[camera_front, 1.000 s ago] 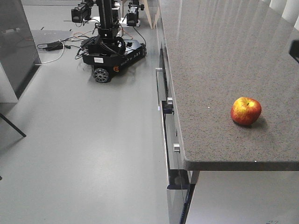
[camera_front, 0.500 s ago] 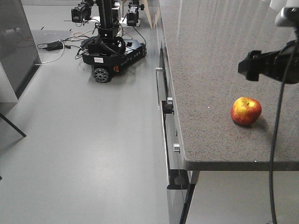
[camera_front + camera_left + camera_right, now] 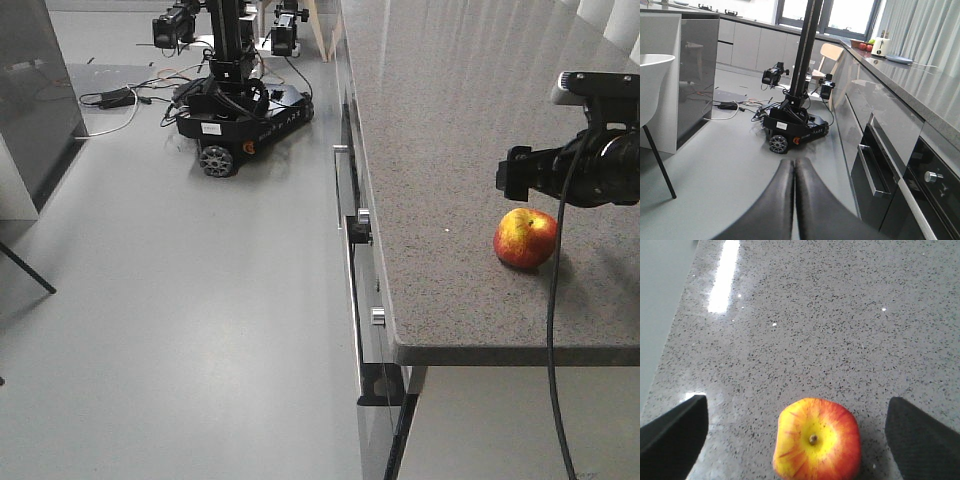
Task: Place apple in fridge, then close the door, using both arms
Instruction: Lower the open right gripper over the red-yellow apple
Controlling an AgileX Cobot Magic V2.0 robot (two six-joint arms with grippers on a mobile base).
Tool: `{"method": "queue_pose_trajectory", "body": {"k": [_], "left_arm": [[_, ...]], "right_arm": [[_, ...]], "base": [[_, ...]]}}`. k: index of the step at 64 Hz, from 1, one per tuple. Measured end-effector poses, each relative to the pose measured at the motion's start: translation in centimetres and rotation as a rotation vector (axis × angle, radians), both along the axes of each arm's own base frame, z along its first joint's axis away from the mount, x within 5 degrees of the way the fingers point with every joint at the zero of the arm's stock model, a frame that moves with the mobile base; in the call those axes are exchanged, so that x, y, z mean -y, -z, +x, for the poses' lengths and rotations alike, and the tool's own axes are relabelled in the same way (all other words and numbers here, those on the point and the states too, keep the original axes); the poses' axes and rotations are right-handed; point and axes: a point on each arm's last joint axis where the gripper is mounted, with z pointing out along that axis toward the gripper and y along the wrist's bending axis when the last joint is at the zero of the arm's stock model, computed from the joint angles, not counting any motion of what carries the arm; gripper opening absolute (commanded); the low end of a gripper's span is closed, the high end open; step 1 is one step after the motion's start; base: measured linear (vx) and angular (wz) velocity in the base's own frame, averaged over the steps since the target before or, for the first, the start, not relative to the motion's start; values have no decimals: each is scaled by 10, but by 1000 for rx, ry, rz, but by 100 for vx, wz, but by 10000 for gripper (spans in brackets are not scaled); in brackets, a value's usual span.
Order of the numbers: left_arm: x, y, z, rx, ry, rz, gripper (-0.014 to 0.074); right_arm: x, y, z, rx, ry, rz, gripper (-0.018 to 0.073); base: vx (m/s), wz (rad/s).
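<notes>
Speckled grey countertop (image 3: 450, 120): apple (image 3: 525, 238) rests under right gripper (image 3: 795, 409), jaws spread wide; left gripper (image 3: 794, 170) closed, empty.

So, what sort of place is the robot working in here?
Most likely a modern fitted kitchen, perhaps used as a robot test room. A long speckled grey stone counter runs above a dark built-in oven with silver knobs, and a second black wheeled robot is parked nearby.
</notes>
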Motion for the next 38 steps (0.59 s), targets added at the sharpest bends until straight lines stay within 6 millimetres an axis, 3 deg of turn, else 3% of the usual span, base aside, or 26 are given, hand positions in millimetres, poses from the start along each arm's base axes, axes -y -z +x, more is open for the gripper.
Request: {"method": "queue_pose_trajectory", "body": {"k": [38], "left_arm": [[0,0,0,0,0,0,-6]], "right_arm": [[0,32,18,-41,11,6,649]], "base": [[0,0]]}}
